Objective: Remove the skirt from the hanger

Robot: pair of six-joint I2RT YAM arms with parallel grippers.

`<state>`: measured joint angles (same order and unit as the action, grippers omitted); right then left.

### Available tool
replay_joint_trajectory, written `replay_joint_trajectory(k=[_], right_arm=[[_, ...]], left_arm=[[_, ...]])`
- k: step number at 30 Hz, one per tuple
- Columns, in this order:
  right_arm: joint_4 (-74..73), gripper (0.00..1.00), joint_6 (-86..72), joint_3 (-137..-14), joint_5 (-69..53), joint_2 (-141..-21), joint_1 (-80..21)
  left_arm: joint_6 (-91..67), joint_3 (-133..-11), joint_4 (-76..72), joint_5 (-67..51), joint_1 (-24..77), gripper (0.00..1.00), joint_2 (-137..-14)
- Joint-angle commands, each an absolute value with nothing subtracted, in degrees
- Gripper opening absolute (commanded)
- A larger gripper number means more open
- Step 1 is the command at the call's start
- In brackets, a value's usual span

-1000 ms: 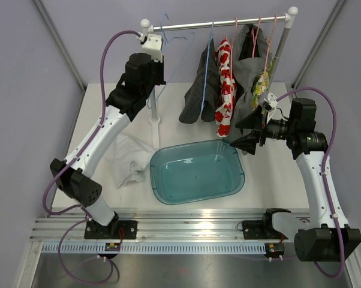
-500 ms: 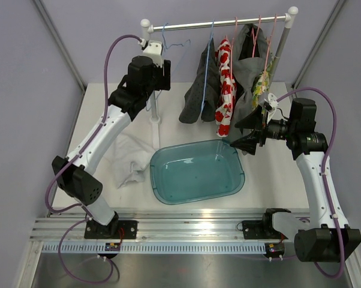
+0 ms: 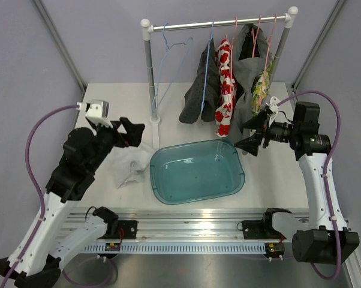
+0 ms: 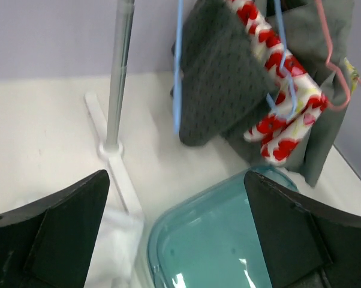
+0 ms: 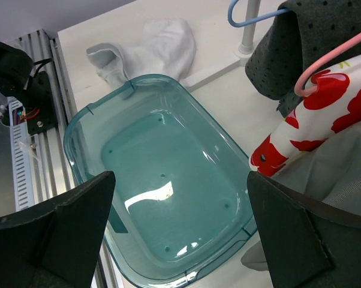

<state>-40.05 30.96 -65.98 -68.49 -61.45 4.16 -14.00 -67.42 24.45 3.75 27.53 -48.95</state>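
Observation:
An empty blue hanger [image 3: 179, 45] hangs at the left end of the rack's rail [image 3: 219, 24]. A crumpled white garment [image 3: 129, 165], apparently the skirt, lies on the table left of the teal bin [image 3: 162, 180]; it also shows in the right wrist view [image 5: 153, 45]. My left gripper [image 3: 132, 131] hovers above that garment, open and holding nothing [image 4: 177, 234]. My right gripper [image 3: 252, 135] is open and holds nothing, above the bin's right side [image 5: 180, 228], just in front of the hanging clothes.
Pink and blue hangers on the rail carry a dark dotted garment [image 3: 198, 90], a red-and-white floral one [image 3: 226, 84] and a grey one [image 3: 247, 72]. The rack's white pole [image 3: 150, 72] and foot stand behind the bin. The bin holds nothing.
My left gripper opened and let go of the blue hanger at the rail, then the arm swung down and back to the near left. The right arm has hardly moved.

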Motion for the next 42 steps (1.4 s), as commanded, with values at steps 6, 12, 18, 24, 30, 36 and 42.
replay_joint_trajectory(k=[6,12,18,24,30,36,42], right_arm=[[-44.47,1.0,34.63,-66.8,-62.75,-58.62,4.75],[-41.92,0.99,33.05,-64.51,-62.58,-58.36,4.66],[-40.61,0.99,32.78,-62.75,-62.75,-58.54,4.83],[-40.08,1.0,32.52,-62.14,-63.37,-57.66,5.27],[-40.25,1.0,32.52,-62.23,-64.07,-57.66,5.62],[-40.6,0.99,32.96,-62.49,-63.63,-57.92,5.98],[-40.69,1.0,33.13,-62.58,-63.19,-57.83,6.68]], left_arm=[[-45.94,-47.29,44.0,18.8,27.25,0.99,-37.01],[-54.4,-46.14,47.99,24.08,27.25,0.99,-43.58],[-55.28,-45.27,44.65,23.38,27.16,0.99,-59.57],[-55.11,-41.93,38.59,22.5,27.16,0.18,-63.91],[-48.35,-41.22,36.21,24.43,27.25,0.0,-51.97],[-33.42,-42.89,32.62,14.7,27.51,0.0,-30.87],[-24.44,-47.45,28.92,-8.94,27.6,0.0,-23.65]])
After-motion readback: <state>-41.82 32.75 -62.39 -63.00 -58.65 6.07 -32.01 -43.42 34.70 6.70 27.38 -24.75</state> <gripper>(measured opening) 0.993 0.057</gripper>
